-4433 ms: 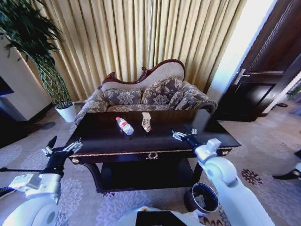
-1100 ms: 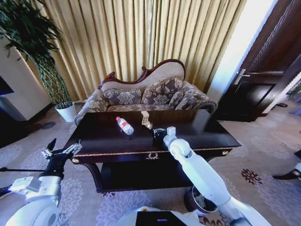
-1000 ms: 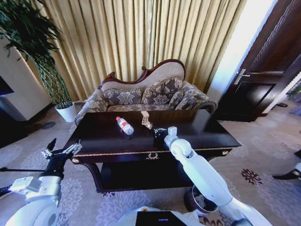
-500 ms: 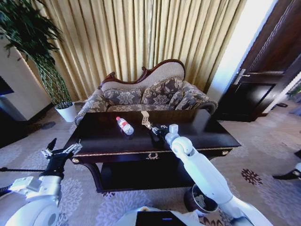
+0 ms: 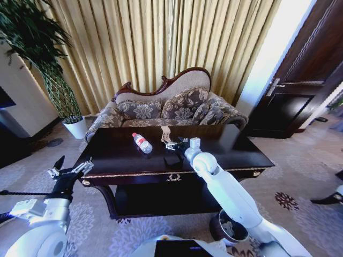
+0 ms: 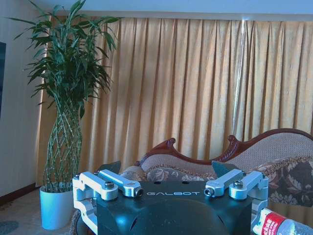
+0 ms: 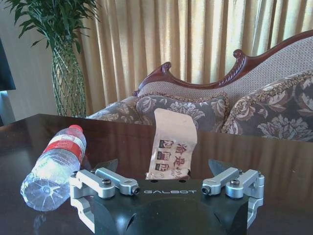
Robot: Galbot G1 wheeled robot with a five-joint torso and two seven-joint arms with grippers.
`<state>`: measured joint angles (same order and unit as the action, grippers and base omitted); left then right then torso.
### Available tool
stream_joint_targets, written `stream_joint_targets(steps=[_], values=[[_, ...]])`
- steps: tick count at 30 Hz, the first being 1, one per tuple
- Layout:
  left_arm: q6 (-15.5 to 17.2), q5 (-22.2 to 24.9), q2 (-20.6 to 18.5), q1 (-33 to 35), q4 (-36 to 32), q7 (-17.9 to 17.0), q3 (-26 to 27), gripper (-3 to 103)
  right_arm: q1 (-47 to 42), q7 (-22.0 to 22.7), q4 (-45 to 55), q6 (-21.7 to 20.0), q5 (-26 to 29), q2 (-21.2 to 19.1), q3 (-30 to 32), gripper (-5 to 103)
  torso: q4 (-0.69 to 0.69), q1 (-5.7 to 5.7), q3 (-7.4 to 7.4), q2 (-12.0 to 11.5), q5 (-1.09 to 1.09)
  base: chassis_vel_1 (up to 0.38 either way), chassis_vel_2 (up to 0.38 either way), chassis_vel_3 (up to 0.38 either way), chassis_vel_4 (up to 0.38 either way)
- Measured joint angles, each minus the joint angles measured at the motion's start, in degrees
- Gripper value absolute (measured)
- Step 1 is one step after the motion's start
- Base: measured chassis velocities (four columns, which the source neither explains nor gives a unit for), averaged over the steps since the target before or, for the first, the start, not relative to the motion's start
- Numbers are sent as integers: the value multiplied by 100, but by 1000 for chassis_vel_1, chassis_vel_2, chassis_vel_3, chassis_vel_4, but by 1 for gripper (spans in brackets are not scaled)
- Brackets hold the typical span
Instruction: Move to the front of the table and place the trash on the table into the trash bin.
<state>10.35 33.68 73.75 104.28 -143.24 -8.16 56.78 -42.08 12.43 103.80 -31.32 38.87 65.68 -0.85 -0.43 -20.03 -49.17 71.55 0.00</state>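
Right gripper (image 5: 172,145) now sits low over the table (image 5: 123,160), its jaws spread wide with nothing between them, and it has travelled a long way to get there: a few seconds ago it hovered over the table's right half, then swung across toward the centre and crept forward over the last second. That closing of the gap is what matters, because the robot already stands at the table's front and the driving part of the job looks finished; picking up litter is the step in hand.

Straight ahead of the open fingers (image 7: 120,182) stands the tan wrapper (image 7: 171,144), upright and slightly bent, with dark printed characters on its lower face. In the right wrist view its lower edge sits between the two finger tips and appears just short of them, so I judge a short push forward would bring it into the grasp; whether metal already touches paper I cannot tell. Off to the gripper's left, lying on its side, is the clear bottle (image 7: 54,168), its red cap pointing away toward the sofa (image 5: 161,110). It has not shifted during the approach.

Well behind and below the gripper, on the carpet by the robot's right side, waits the trash bin (image 5: 231,227).

Left gripper (image 5: 68,172) hangs parked beyond the table's left corner, fingers apart and empty, unchanged throughout.
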Motion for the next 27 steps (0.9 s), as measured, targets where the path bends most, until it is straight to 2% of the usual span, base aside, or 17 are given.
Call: stream_joint_targets(steps=[20, 27], values=[[6, -21, 50, 9, 0, -2, 9, 100, 623, -3, -550, -41, -37, 178, -505, 100, 0, 0, 0, 0, 0, 0, 0, 0, 0], [27, -33, 74, 3, 0, -12, 2, 100, 963, -8, -851, -308, -207, 179, -673, 100, 0, -1, 0, 0, 0, 0, 0, 0, 0]])
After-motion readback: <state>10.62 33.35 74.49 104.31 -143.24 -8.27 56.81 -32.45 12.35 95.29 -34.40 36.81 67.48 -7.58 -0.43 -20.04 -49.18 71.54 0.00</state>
